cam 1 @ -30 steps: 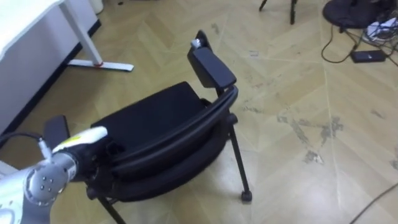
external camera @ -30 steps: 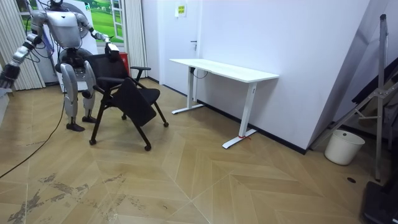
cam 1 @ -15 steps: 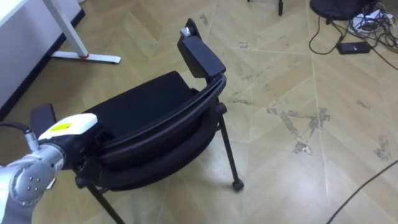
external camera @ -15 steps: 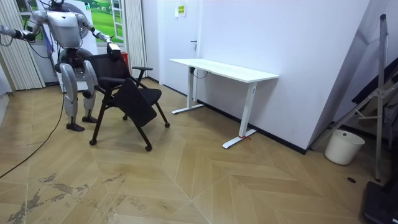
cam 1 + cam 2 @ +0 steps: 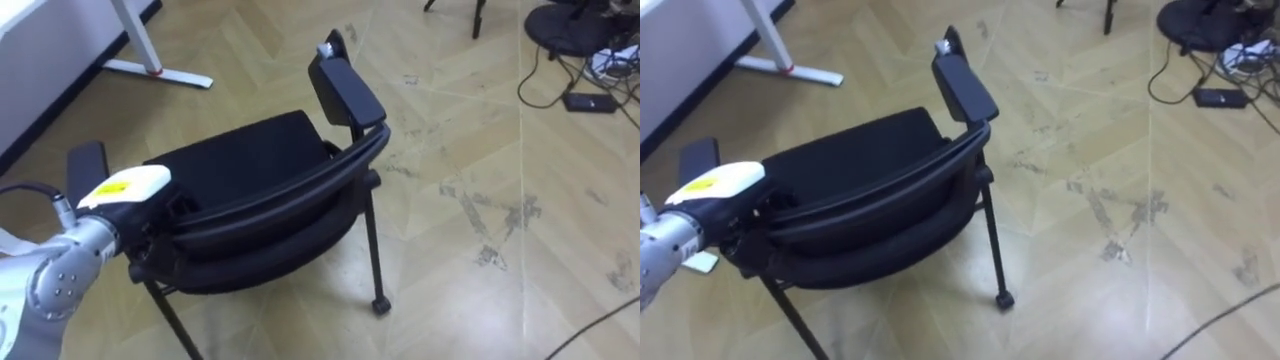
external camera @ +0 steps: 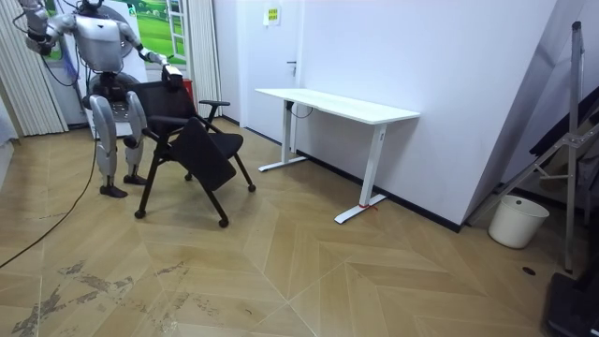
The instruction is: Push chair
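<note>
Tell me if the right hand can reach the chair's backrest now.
Probably not yet: the right hand is up high at the room view's left, clear of the chair. Nothing blocks the way down.

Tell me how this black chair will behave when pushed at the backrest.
The chair probably rolls easily: a small wheel shows under its leg, on smooth wooden floor. Its thin legs and the left hand high at the backrest suggest it could tip rather than glide. The frame looks stiff.
</note>
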`<state>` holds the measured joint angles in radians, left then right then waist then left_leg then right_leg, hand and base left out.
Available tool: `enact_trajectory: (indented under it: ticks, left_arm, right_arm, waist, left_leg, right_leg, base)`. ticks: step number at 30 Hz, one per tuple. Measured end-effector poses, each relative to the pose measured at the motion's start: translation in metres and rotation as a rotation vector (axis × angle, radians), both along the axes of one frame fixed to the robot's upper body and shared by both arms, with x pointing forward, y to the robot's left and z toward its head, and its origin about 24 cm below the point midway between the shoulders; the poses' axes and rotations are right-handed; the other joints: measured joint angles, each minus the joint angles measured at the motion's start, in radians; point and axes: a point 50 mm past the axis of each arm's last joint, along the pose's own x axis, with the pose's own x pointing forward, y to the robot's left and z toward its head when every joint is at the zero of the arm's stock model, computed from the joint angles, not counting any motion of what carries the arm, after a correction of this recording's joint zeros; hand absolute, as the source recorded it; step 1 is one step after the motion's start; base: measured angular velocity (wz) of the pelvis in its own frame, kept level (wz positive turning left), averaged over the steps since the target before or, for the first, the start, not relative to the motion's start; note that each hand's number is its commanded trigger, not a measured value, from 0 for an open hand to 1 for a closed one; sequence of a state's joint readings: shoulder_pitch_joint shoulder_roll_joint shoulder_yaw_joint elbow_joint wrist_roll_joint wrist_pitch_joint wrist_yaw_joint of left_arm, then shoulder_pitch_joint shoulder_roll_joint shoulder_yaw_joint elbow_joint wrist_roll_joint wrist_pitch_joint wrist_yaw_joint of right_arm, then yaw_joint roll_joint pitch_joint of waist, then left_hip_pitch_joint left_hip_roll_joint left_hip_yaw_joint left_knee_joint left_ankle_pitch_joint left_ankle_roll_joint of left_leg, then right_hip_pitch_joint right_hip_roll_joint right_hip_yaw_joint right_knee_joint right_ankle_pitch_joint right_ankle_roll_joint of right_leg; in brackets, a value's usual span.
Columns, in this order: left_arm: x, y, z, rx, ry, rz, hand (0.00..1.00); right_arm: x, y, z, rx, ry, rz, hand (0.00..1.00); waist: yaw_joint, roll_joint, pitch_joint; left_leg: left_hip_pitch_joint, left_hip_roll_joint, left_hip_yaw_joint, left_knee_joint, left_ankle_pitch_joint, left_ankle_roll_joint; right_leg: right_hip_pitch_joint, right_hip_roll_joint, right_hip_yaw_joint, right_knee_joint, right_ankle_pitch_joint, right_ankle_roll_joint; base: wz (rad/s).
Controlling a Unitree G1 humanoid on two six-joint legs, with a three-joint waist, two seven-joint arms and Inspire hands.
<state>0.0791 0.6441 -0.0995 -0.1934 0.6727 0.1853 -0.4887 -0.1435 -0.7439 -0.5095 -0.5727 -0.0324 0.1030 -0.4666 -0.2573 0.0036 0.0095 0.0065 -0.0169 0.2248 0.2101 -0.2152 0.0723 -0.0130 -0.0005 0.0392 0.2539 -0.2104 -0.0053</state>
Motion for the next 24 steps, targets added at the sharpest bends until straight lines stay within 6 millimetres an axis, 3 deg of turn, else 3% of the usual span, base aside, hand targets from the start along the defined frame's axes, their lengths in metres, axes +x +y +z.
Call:
enact_trajectory:
  ticks: [2, 5, 6, 8, 12, 20, 24]
  left_arm:
    - [0.0, 0.0, -0.001, 0.012, 0.003, -0.002, 1.0]
    - [-0.003, 0.003, -0.003, 0.018, 0.006, -0.001, 1.0]
    - [-0.005, 0.004, -0.003, 0.023, 0.003, -0.002, 1.0]
    - [-0.005, 0.003, -0.004, 0.04, -0.001, -0.011, 1.0]
    - [-0.005, 0.001, -0.004, 0.052, -0.017, -0.017, 1.0]
    - [0.001, -0.006, -0.007, 0.03, -0.025, -0.053, 1.0]
    - [0.004, -0.012, -0.007, 0.021, -0.03, -0.084, 1.0]
  right_arm:
    - [0.009, 0.018, 0.006, -0.078, 0.047, 0.073, 0.0]
    - [0.019, 0.045, 0.011, -0.225, 0.136, 0.189, 0.0]
    - [0.021, 0.054, 0.014, -0.278, 0.17, 0.226, 0.0]
    - [0.023, 0.067, 0.017, -0.369, 0.21, 0.278, 0.0]
    - [0.026, 0.093, 0.004, -0.547, 0.369, 0.398, 0.0]
    - [0.037, 0.119, -0.029, -0.721, 0.645, 0.566, 0.0]
    - [0.041, 0.125, -0.04, -0.803, 0.733, 0.586, 0.0]
  waist:
    - [0.016, -0.012, -0.0011]
    - [0.019, -0.053, -0.003]
    - [0.02, -0.066, -0.0112]
    - [0.019, -0.081, -0.0164]
    - [0.031, -0.107, -0.0094]
    - [0.072, -0.106, -0.0074]
    - [0.093, -0.095, 0.0002]
  left_leg:
    - [0.017, 0.0, -0.001, -0.008, 0.002, -0.004]
    - [0.04, 0.004, -0.01, -0.013, 0.006, -0.009]
    - [0.04, 0.005, -0.011, -0.014, 0.006, -0.01]
    - [0.045, 0.007, -0.017, -0.014, 0.006, -0.011]
    - [0.068, 0.009, -0.027, -0.017, 0.005, -0.013]
    - [0.075, 0.007, -0.038, -0.032, 0.003, -0.016]
    - [0.073, 0.006, -0.045, -0.031, 0.003, -0.016]
  right_leg:
    - [0.013, 0.0, -0.006, -0.004, 0.0, -0.001]
    - [0.048, 0.003, -0.025, -0.023, 0.001, -0.007]
    - [0.057, 0.005, -0.028, -0.037, 0.004, -0.012]
    - [0.07, 0.004, -0.042, -0.051, 0.007, -0.016]
    - [0.094, 0.004, -0.06, -0.053, 0.009, -0.017]
    - [0.102, 0.002, -0.085, -0.052, 0.01, -0.016]
    - [0.102, -0.001, -0.119, -0.052, 0.01, -0.016]
  base:
    - [-0.03]
    - [0.14]
    - [0.12]
    - [0.09]
    - [0.01]
    - [0.02]
    - [0.05]
